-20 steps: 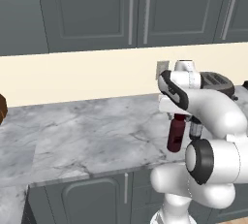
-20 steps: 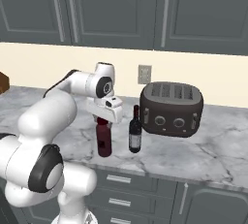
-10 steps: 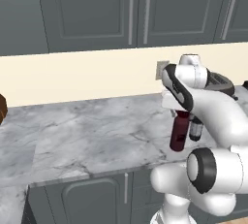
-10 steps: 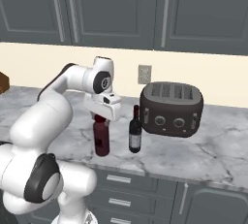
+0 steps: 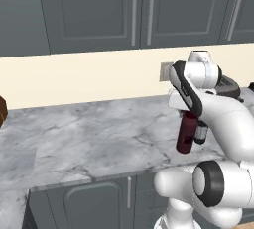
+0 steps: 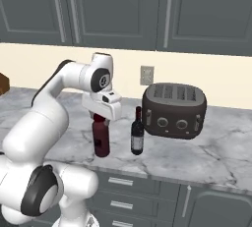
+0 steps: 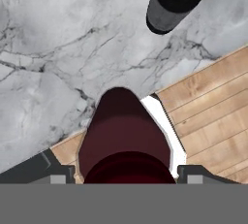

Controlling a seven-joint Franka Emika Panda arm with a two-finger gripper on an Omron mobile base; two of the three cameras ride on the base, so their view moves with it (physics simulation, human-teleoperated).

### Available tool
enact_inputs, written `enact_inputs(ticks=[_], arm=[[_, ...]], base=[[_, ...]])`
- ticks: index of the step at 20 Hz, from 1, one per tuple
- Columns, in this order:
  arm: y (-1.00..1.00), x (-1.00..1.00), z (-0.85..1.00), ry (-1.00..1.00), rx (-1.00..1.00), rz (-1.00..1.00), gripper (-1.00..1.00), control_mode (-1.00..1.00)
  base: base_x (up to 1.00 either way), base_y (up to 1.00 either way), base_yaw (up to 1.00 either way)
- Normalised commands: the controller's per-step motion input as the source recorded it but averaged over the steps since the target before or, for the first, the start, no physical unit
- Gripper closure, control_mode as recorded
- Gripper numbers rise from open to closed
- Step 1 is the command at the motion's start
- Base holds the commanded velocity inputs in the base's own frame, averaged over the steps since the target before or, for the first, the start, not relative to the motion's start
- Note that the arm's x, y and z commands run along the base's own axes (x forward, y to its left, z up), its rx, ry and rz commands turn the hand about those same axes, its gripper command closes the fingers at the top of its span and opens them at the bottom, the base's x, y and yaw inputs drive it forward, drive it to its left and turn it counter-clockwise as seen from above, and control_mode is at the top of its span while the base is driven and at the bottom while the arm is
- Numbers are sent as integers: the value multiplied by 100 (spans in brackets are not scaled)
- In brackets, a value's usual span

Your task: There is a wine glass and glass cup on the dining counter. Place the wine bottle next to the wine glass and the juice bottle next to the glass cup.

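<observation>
My claw [image 6: 101,115] grips the juice bottle [image 6: 101,139] at its neck, left of the wine bottle [image 6: 137,134]. Likely heavy, rigid and smooth-sided; a firm hold below the cap suits it best.

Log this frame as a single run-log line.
phase: carrying | gripper: over juice bottle cap, closed | wine bottle: upright beside it | toaster: behind | surface: wall counter
</observation>
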Motion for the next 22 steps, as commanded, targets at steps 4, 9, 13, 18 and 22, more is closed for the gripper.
enact_inputs(ticks=[4,9,13,18,22], arm=[[0,0,0,-1,0,0,100,-100],[0,-1,0,-1,0,0,100,100],[0,0,0,0,0,0,100,100],[0,0,0,0,0,0,100,100],[0,0,0,0,0,0,100,100]], base=[[0,0,0],[-12,0,0],[-36,0,0],[-59,0,0],[-54,0,-12]])
